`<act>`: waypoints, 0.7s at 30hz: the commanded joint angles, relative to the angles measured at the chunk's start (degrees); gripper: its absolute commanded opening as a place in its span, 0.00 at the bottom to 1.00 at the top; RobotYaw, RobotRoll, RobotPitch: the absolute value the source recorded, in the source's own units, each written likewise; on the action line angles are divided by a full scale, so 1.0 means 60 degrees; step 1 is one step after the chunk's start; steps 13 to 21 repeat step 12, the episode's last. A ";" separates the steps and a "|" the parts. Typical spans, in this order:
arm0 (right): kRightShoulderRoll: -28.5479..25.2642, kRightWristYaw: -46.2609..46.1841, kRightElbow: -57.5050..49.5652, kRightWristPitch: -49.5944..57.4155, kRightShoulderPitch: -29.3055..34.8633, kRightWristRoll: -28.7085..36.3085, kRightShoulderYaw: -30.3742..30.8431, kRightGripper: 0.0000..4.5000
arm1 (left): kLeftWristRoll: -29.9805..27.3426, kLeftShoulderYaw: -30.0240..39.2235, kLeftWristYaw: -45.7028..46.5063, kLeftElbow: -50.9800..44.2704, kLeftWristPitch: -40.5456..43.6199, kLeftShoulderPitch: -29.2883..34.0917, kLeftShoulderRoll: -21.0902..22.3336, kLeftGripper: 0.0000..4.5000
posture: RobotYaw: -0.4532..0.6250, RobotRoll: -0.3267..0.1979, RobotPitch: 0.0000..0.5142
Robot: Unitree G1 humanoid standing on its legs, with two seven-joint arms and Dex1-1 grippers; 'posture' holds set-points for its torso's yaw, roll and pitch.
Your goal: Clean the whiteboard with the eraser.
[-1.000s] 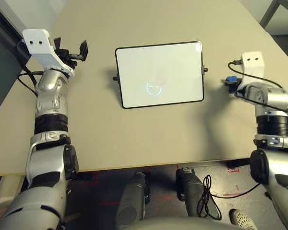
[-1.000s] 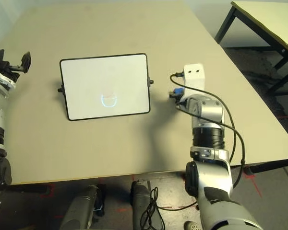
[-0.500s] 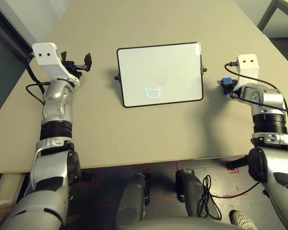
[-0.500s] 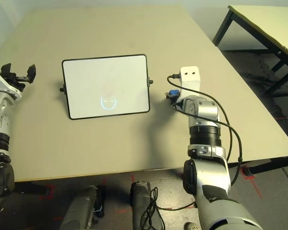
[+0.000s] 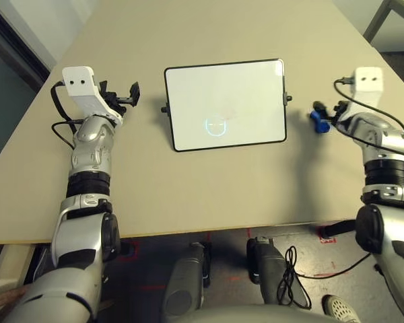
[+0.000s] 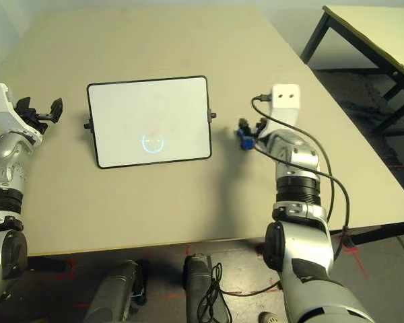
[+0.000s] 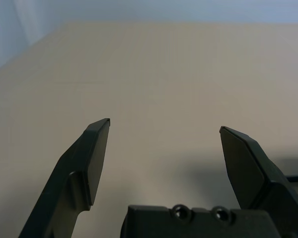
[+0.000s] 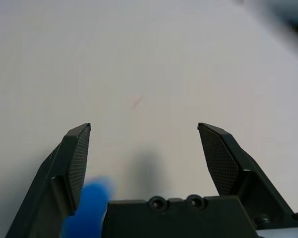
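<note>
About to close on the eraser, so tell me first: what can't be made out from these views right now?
- The eraser: right wrist view, blurred, partly hidden behind a finger; contact unclear.
- The eraser's shape: head views, too small, partly behind the right gripper.
- The blue mark on the whiteboard: too small to read.
- The whiteboard, left wrist view: cut off by the picture's edge.

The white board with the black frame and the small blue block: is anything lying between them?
Nothing: only bare beige table separates the black-framed whiteboard from the blue eraser in the right eye view.

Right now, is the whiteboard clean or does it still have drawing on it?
Not clean. The whiteboard has a small blue round doodle low on its middle, and the eraser lies beside it, off the board.
</note>
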 commanded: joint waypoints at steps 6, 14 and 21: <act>-0.0954 -0.0024 0.3336 -0.4020 0.0284 -0.0070 -0.0288 0.99 | 0.0068 0.0422 0.1090 0.0936 -0.0824 0.0142 -0.0042 1.00 | 0.38 0.62 0.44; -0.1160 -0.0279 0.4126 -0.4562 0.0804 0.0000 -0.0313 0.99 | 0.0035 0.0523 0.1166 0.1499 -0.1063 0.0039 0.0008 1.00 | 0.38 0.62 0.42; -0.1160 -0.0279 0.4126 -0.4562 0.0804 0.0000 -0.0313 0.99 | 0.0035 0.0523 0.1166 0.1499 -0.1063 0.0039 0.0008 1.00 | 0.38 0.62 0.42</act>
